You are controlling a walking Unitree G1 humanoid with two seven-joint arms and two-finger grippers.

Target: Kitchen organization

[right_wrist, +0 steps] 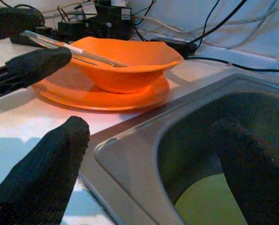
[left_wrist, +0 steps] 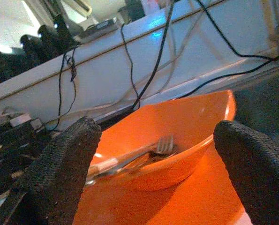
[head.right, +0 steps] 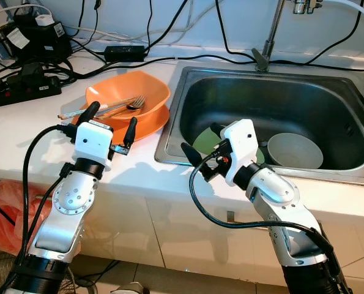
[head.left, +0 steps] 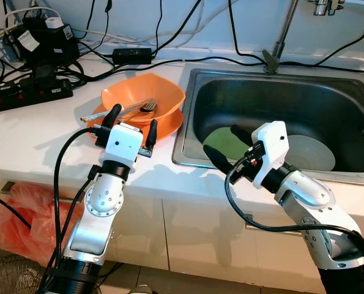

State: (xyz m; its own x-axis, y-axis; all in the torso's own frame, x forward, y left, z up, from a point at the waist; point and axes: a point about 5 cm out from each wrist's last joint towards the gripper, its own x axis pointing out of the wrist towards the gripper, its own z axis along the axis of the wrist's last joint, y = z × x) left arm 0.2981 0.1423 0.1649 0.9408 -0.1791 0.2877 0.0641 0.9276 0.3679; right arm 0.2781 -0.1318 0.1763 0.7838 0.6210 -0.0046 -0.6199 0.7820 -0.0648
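While the green plate (head.left: pixel 221 142) lies half hidden behind the open right gripper (head.left: pixel 226 146), the left gripper (head.left: pixel 131 125) gapes empty.

left end effector (head.left: pixel 130 124) raised, fingers spread | right end effector (head.left: pixel 226 146) raised, fingers spread

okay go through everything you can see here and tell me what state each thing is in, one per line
Orange bowl: upright on the orange plate, holding cutlery.
Fork: lying in the bowl, handle over the rim.
Sink: no water visible.
Green plate: flat in the sink.
White bowl: upright in the sink.
Left end effector: open, empty, at the orange plate.
Right end effector: open, empty, over the sink's edge.
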